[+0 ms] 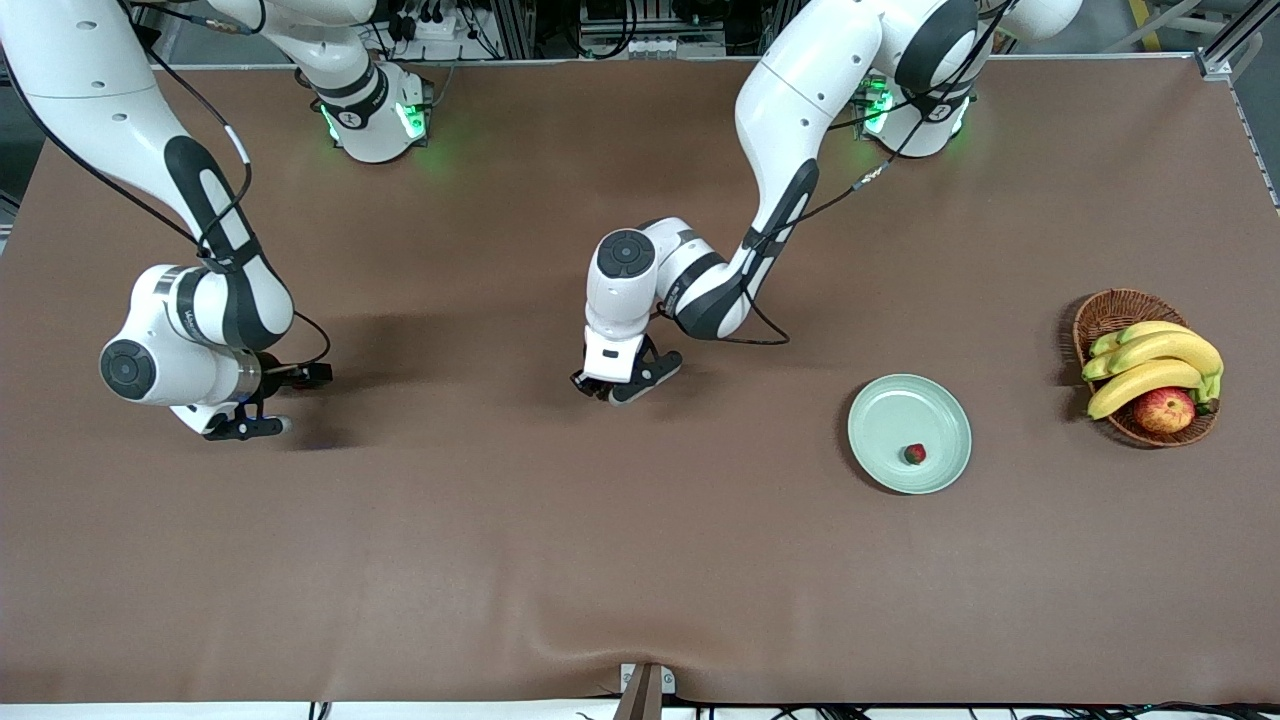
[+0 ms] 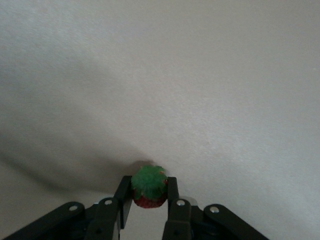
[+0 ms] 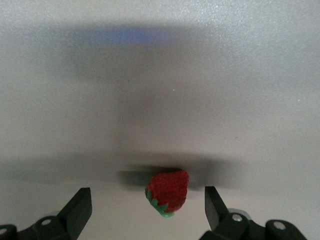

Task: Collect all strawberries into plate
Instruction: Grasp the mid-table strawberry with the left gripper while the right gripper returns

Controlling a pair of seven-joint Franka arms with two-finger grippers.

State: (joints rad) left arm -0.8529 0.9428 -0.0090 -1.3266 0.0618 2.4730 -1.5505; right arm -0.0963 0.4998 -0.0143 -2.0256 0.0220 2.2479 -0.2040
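Observation:
The pale mint-green plate (image 1: 880,420) lies on the brown table toward the left arm's end, with one strawberry (image 1: 914,454) on it. My left gripper (image 1: 610,392) is low over the table's middle and shut on a second strawberry (image 2: 149,189), green top up, between its fingers (image 2: 123,192). My right gripper (image 1: 245,428) is low over the table at the right arm's end. It (image 3: 147,200) is open around a third strawberry (image 3: 168,191), which lies on the cloth between the jaws and touches neither. Both these strawberries are hidden in the front view.
A brown wicker basket (image 1: 1110,310) with bananas (image 1: 1150,365) and a red-yellow apple (image 1: 1164,410) stands beside the plate, at the left arm's end of the table. The table's edge runs near the front camera.

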